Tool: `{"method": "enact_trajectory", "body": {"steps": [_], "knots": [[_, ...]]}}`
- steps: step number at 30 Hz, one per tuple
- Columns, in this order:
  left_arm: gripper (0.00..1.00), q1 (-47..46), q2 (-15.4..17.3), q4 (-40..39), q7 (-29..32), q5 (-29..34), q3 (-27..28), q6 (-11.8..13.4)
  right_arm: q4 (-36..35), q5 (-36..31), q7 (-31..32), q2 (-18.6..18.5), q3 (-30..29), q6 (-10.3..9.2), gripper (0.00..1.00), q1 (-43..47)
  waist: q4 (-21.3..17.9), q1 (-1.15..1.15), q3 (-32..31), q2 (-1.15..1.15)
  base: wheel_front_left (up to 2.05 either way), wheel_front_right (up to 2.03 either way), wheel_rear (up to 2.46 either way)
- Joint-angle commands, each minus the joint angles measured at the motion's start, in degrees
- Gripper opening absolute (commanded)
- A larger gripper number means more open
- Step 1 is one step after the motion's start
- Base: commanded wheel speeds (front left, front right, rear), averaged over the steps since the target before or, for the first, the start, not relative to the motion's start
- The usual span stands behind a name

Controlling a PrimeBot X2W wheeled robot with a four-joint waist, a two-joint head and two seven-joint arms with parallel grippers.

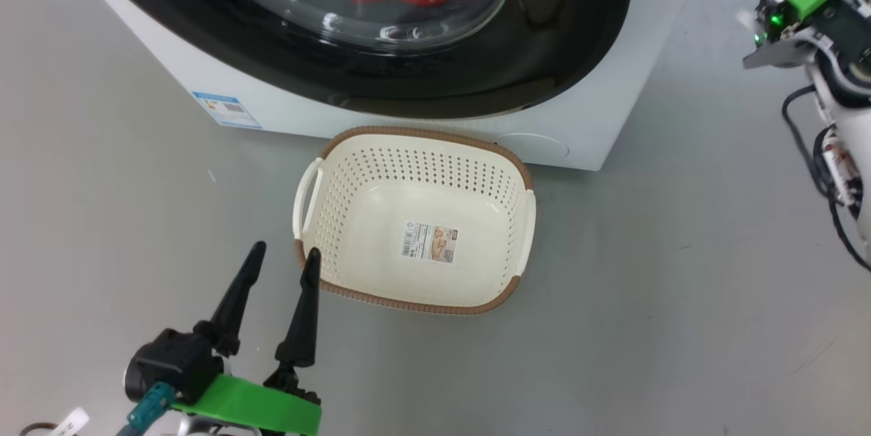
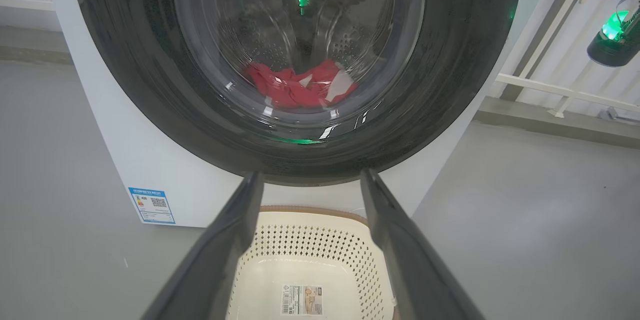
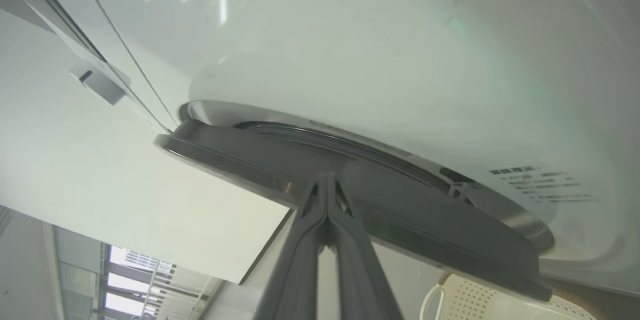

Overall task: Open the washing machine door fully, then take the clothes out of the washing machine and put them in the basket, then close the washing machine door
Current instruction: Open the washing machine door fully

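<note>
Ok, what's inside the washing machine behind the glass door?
Through the glass of the washing machine door: the clothes, red with white patches, bundled low in the perforated drum. Whatever lies under the bundle is covered.

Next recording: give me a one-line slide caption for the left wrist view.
Open left gripper frames the empty basket below the washing machine door, red clothes visible through its glass.
</note>
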Motion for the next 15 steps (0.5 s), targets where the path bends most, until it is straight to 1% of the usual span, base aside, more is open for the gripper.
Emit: {"method": "enact_trajectory", "body": {"steps": [1,3,6,8,15], "knots": [[1.00,-1.17,0.66,-1.15,-0.69,-0.64,1.47,-0.32,-0.22,1.31,1.54,0.11,-0.09,-0.03,0.00,-1.89,0.46,0.00,0.50,0.00,0.00,0.00,0.00],[1.00,-1.38,0.69,-1.09,-0.69,-0.75,1.17,-0.32,2.49,2.57,5.15,-0.29,-0.11,-0.03,0.00,-4.28,0.89,0.00,1.18,0.00,0.00,0.00,0.00],[1.00,-1.60,0.71,-1.09,-0.69,-0.88,0.79,-0.32,5.15,3.55,8.26,-0.53,-0.11,-0.03,0.00,-6.77,1.34,0.00,1.88,0.00,0.00,0.00,0.00],[1.00,-1.84,0.72,-1.11,-0.69,-0.98,0.59,-0.32,6.79,4.52,9.51,-0.37,-0.66,-0.03,0.00,-8.43,1.58,0.00,2.31,0.00,0.00,0.00,0.00],[1.00,-2.70,0.70,-1.22,-0.69,-1.27,-0.07,-0.32,11.45,4.22,11.88,0.52,0.01,-0.03,0.00,-13.45,2.23,0.00,3.60,0.00,0.00,0.00,0.00]]}}
